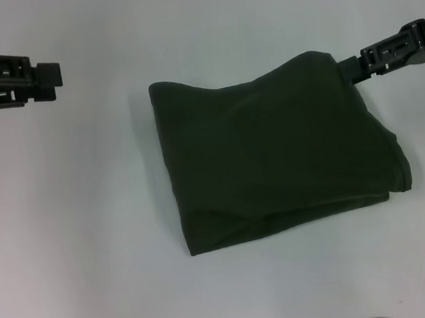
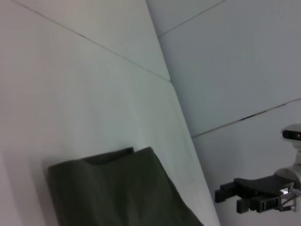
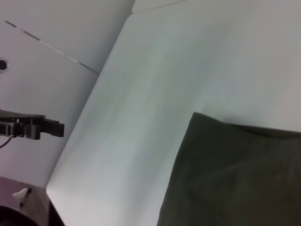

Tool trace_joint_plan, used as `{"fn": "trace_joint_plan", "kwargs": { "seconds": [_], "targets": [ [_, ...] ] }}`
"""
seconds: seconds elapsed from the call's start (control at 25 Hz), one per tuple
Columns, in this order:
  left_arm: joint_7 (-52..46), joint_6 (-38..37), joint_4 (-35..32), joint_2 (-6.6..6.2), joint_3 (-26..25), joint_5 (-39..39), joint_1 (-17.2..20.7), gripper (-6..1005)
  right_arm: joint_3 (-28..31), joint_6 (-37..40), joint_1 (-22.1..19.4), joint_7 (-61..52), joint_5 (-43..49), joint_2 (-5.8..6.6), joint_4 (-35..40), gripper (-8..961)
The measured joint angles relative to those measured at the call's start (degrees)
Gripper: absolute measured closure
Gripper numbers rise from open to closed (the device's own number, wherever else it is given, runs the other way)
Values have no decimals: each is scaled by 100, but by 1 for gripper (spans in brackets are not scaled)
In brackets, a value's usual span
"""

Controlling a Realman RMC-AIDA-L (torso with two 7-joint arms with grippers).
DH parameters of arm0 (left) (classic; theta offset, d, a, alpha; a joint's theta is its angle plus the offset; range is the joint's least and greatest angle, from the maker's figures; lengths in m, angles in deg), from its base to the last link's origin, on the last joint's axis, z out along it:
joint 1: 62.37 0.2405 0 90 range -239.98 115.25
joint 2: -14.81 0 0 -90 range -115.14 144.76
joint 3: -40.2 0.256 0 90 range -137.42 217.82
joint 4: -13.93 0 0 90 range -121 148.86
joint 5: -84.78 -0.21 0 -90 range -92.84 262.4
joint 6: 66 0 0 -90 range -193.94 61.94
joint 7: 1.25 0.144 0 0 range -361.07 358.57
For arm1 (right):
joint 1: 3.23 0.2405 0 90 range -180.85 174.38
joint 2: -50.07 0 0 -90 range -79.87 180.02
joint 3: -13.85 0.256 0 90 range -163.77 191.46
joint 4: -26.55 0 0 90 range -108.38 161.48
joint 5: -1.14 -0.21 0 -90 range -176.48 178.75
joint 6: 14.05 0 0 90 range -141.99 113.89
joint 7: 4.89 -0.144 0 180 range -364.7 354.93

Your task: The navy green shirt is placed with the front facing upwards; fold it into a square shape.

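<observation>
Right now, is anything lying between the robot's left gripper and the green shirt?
No. In the head view, only bare white table separates the left gripper from the folded shirt; nothing sits in that stretch.

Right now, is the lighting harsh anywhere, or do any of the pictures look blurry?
Head view: soft, even light, only a faint shadow under the shirt, folds hard to read in the dark cloth. Left wrist view: the far claw is sharp. Right wrist view: cloth edges look soft.
</observation>
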Motion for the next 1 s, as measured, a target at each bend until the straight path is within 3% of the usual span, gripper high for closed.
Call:
{"fn": "trace_joint_plan", "kwargs": {
  "seconds": [0.12,0.2,0.32,0.44,0.48,0.52,0.56,0.76,1.0],
  "targets": [
    [-29,-78,-61,-21,62,-22,3,548,-9,206,30,-122,2,23,-31,270],
    [-46,-189,-105,-21,196,-121,9,590,-55,387,41,-190,5,11,-41,364],
    [-62,-229,-122,15,345,-250,25,654,-215,530,45,-208,7,-41,-167,506],
    [-64,-189,-148,129,477,-379,11,717,-268,532,45,-171,7,-55,-368,616],
    [-55,-181,-153,152,492,-385,5,835,-269,518,36,-156,7,-62,-417,653],
    [-26,-134,-169,236,559,-391,5,954,-271,491,18,-136,6,-77,-481,689],
    [-26,-134,-169,236,559,-391,5,961,-275,472,-5,-117,11,-93,-535,726],
    [13,315,-211,544,876,-616,32,994,-392,50,-136,-132,188,-248,-723,949],
    [26,917,-421,969,1287,-751,-148,998,-471,-673,-171,-214,486,-544,-875,953]
  ]
}}
